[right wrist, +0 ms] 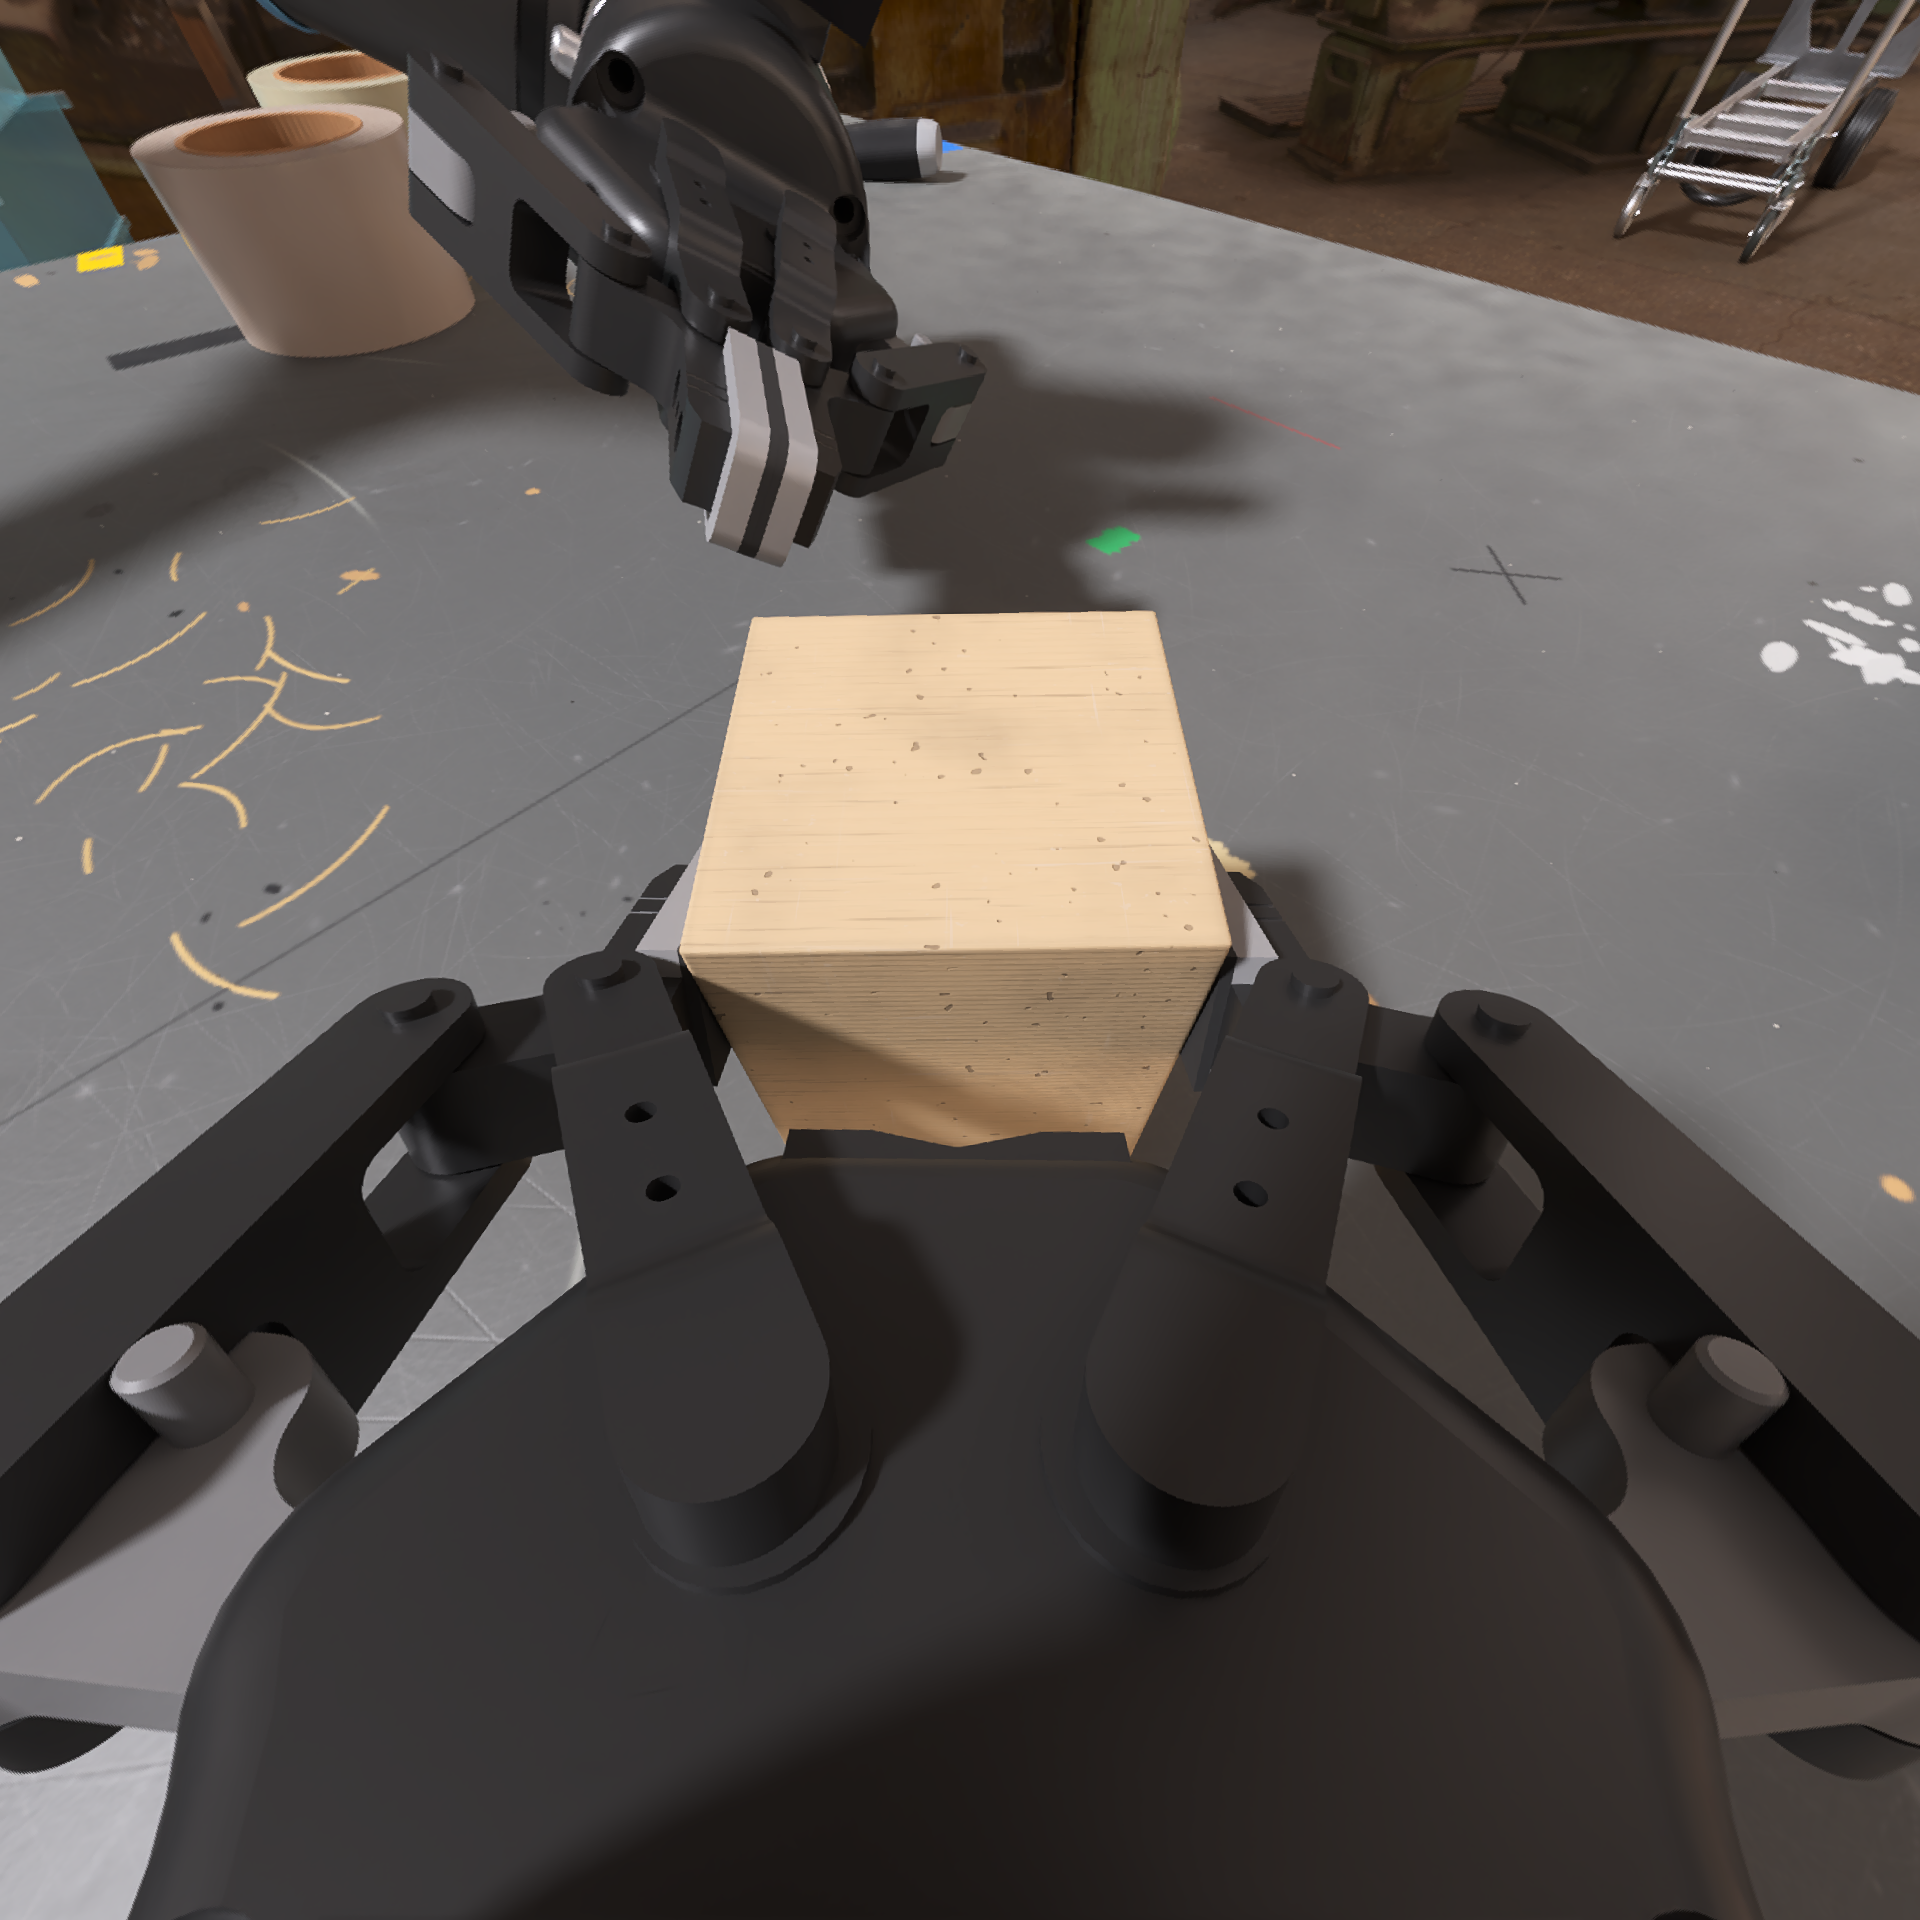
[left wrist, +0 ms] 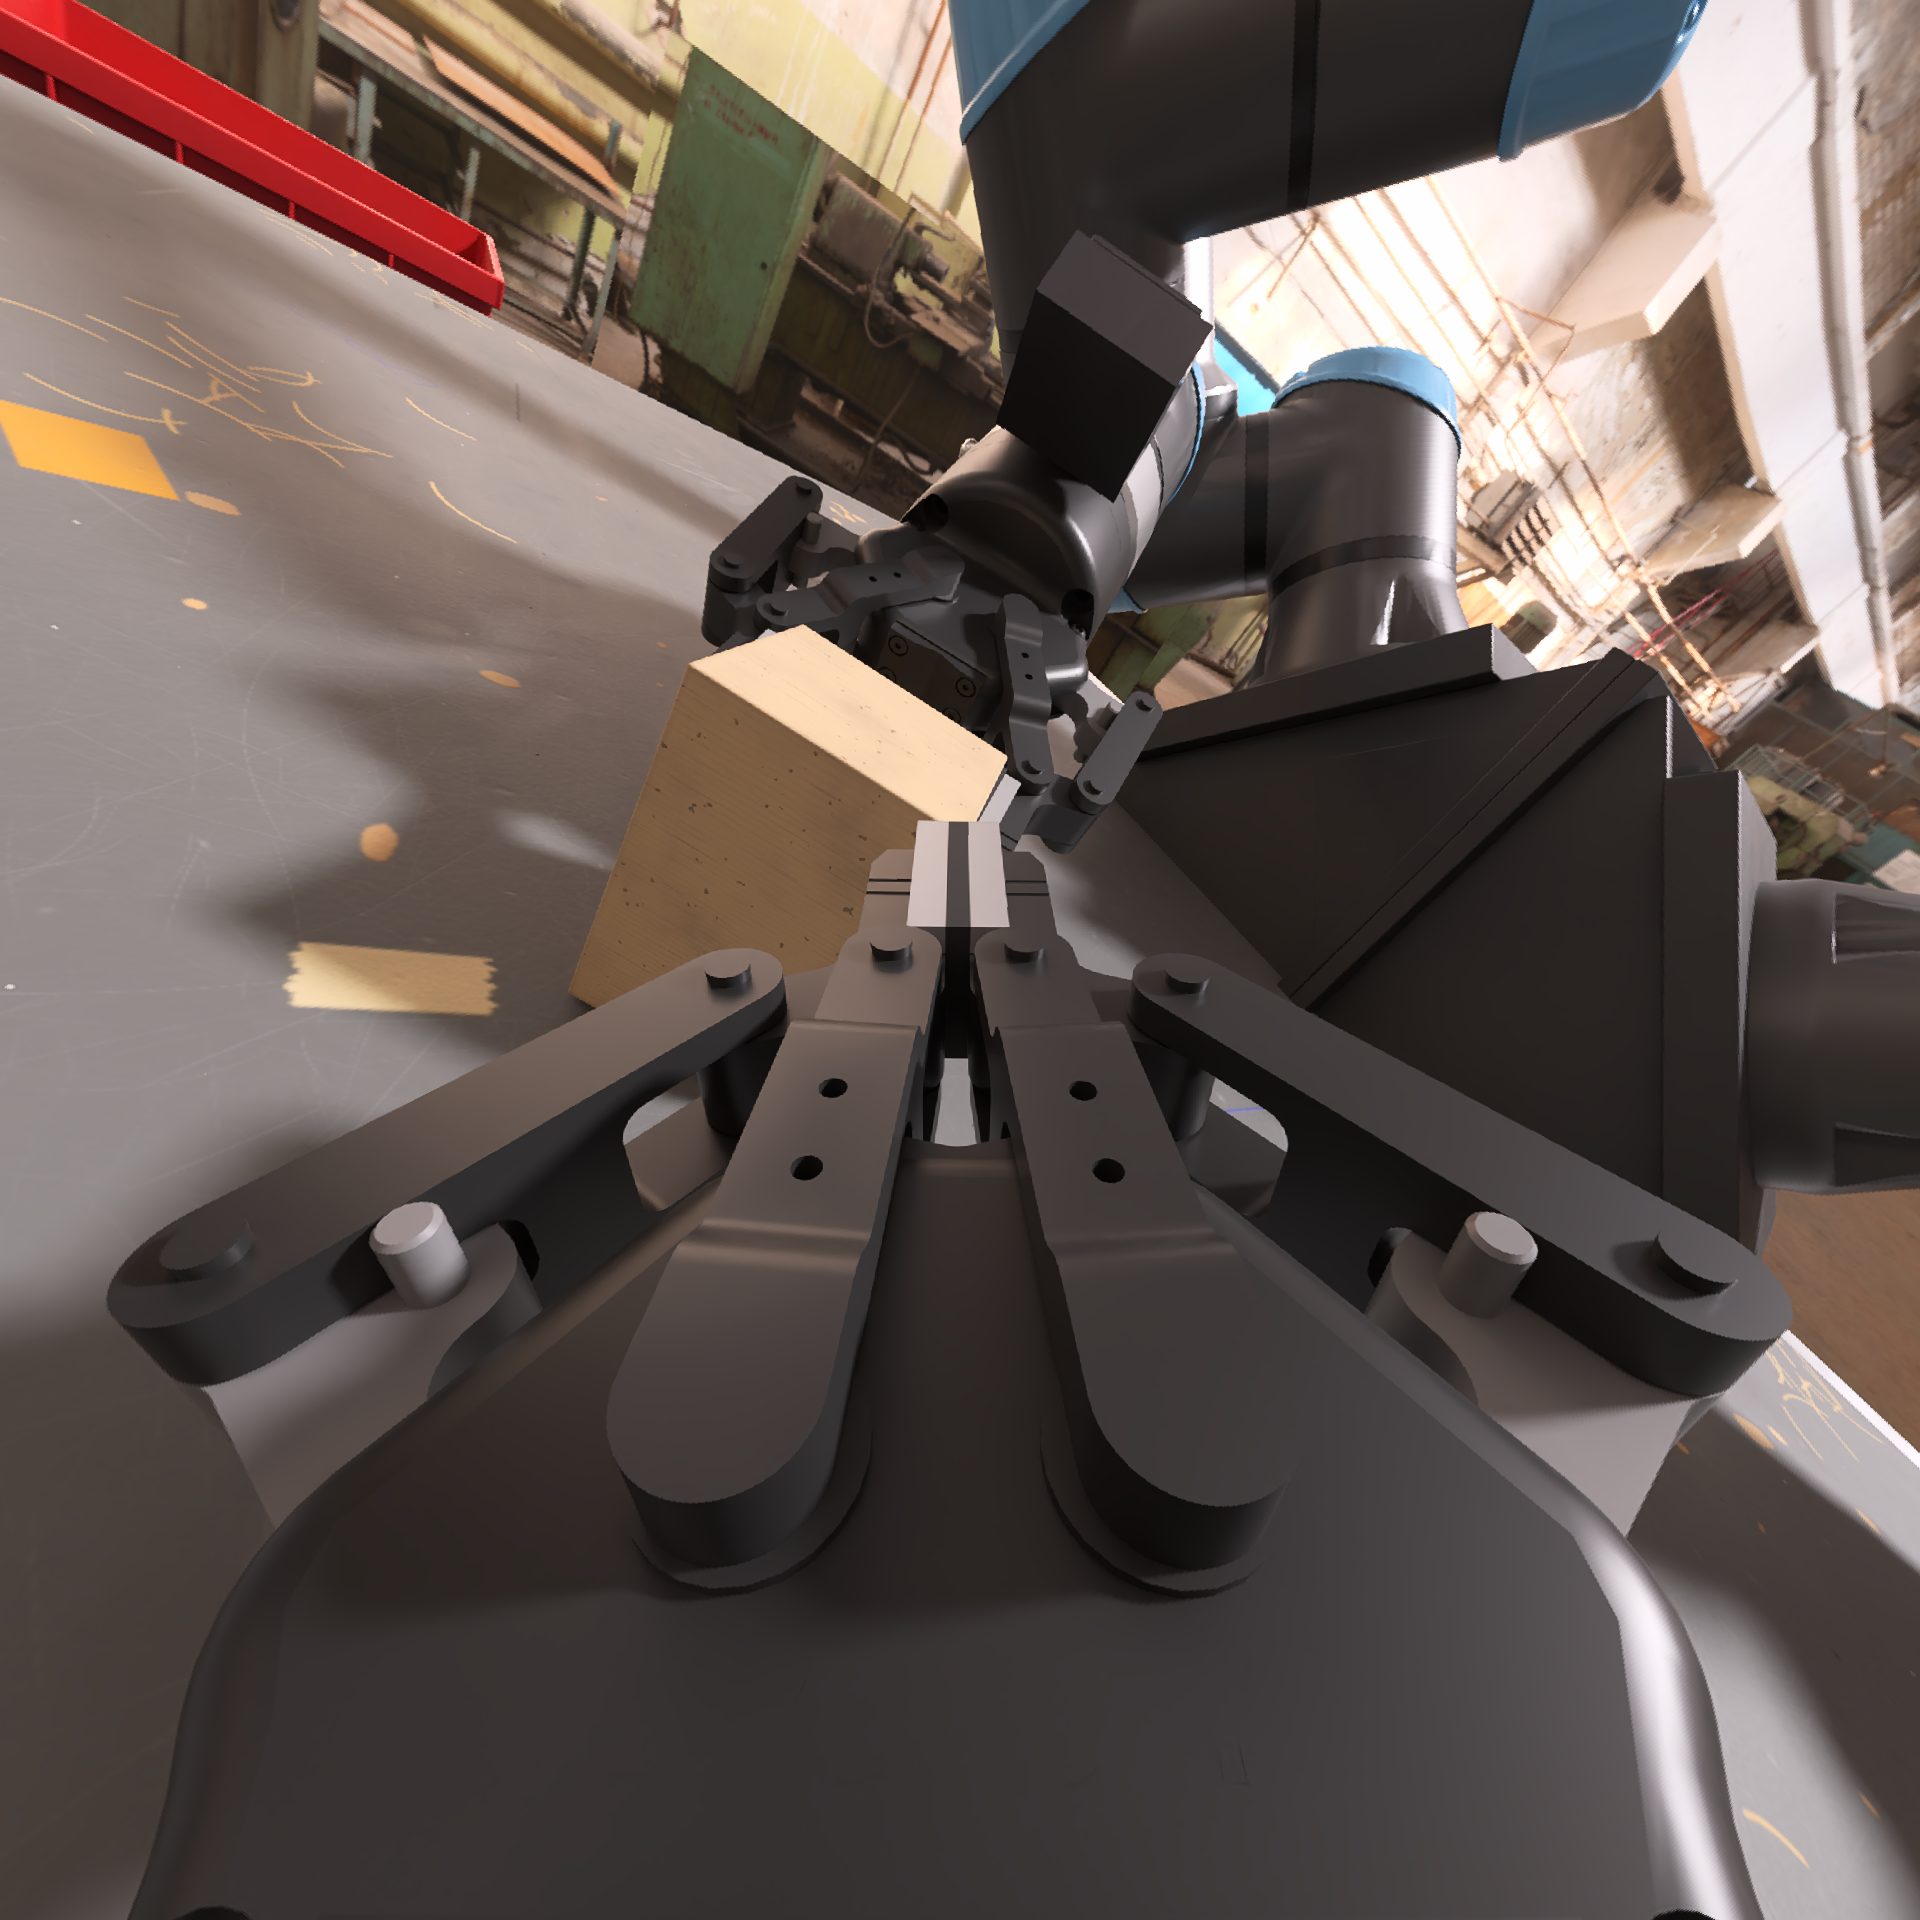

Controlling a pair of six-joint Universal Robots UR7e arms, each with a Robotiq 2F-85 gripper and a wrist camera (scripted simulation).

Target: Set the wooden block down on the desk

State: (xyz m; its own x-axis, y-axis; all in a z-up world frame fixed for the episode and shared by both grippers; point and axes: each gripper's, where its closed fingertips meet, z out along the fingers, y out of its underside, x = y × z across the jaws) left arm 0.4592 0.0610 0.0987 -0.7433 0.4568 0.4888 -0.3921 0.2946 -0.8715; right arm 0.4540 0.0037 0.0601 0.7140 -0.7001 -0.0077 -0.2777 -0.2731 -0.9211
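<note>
Right hand (right wrist: 956, 935) clamped on wooden block (right wrist: 961, 790) — left hand (right wrist: 764, 488) empty, pinched closed

Worn workshop: green cabinet (left wrist: 727, 208), metal hand truck (right wrist: 1756, 135) on brown floor, bright windows.

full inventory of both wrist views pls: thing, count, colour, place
wooden block: 1, pale tan, between the right gripper's fingers, over the desk
desk: 1, grey with orange scratches and paint marks, under everything
tape rolls: 2, beige and cream, far left desk corner in the right wrist view
red bin: 1, red, far desk edge in the left wrist view
cylinder: 1, dark with a white end, far desk edge behind the left gripper
hand truck: 1, silver, on the floor beyond the desk
right gripper: 1, dark grey, shut on the wooden block
left gripper: 1, dark grey, shut and empty, close to the block
</note>
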